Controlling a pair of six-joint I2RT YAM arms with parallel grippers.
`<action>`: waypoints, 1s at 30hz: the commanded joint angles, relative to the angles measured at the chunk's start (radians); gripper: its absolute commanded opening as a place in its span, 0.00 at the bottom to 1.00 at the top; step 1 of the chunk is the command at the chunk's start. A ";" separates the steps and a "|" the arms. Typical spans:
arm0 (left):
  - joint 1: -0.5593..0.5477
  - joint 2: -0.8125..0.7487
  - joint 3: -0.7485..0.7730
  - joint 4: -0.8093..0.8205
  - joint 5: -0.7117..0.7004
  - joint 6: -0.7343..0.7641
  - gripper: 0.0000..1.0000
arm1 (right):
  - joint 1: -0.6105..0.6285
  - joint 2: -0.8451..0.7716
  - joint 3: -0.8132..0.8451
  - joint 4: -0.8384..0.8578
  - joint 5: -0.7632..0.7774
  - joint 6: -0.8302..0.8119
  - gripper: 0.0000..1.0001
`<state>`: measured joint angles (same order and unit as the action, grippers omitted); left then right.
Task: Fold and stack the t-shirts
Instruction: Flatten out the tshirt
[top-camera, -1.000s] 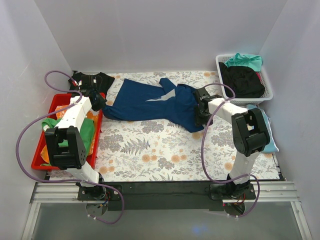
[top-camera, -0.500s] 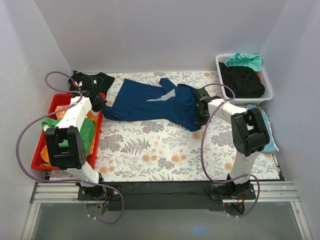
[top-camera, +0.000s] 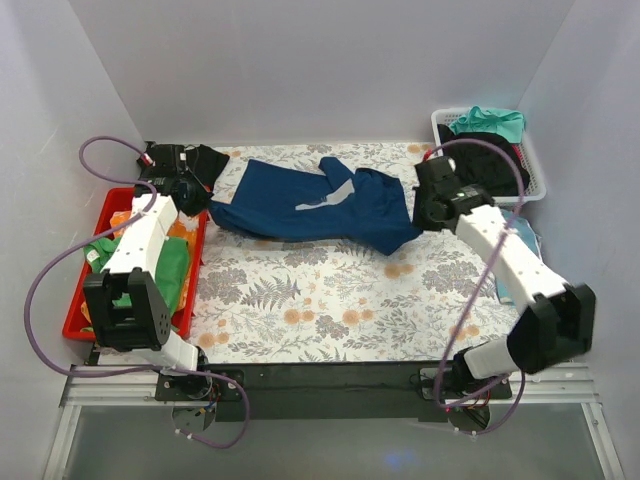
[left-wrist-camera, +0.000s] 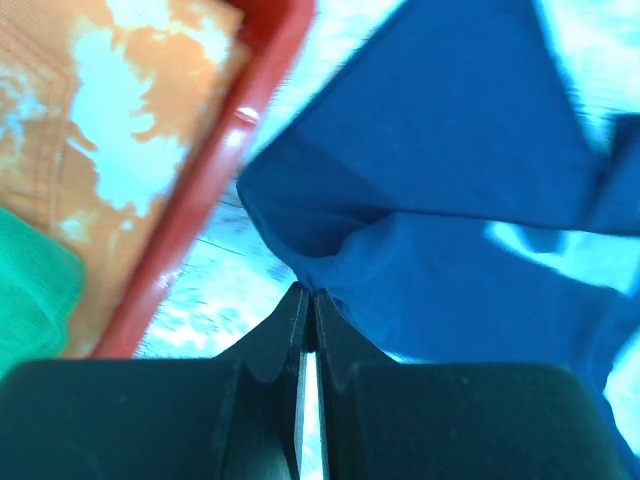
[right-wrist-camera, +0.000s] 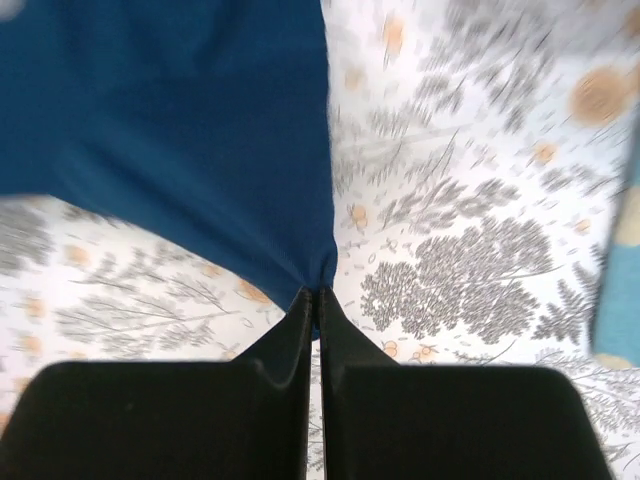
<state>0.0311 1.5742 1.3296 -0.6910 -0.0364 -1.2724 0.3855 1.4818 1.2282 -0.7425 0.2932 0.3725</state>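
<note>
Left gripper (left-wrist-camera: 308, 300), right gripper (right-wrist-camera: 318, 296) clamp navy t-shirt (top-camera: 300, 205); basket (top-camera: 537, 172) holds shirts (top-camera: 497, 156) (black, teal)

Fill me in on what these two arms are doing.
Both arms hold the navy t-shirt over the floral table. The left gripper is shut on its corner beside the red bin, and the right gripper is shut on the opposite corner, near the white basket. The shirt is stretched between them, bunched in the middle, not yet folded.

Both wrist views are blurred. In the top view, the navy t-shirt (top-camera: 280, 195) shows only a pale sliver of print at centre frame. The right arm (top-camera: 500, 240) covers part of the basket (top-camera: 438, 120) at upper right.
</note>
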 joint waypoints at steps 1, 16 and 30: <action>0.004 -0.169 0.052 0.011 0.122 -0.007 0.00 | -0.007 -0.210 0.157 -0.093 0.106 0.006 0.01; 0.004 -0.330 0.321 0.038 0.170 0.048 0.00 | -0.005 -0.408 0.588 -0.070 0.261 -0.127 0.01; 0.004 -0.264 0.336 0.180 0.227 -0.114 0.00 | -0.007 -0.264 0.717 0.054 0.262 -0.259 0.01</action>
<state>0.0307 1.1591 1.6150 -0.5671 0.1730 -1.3304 0.3855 1.0668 1.9385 -0.8070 0.5262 0.1936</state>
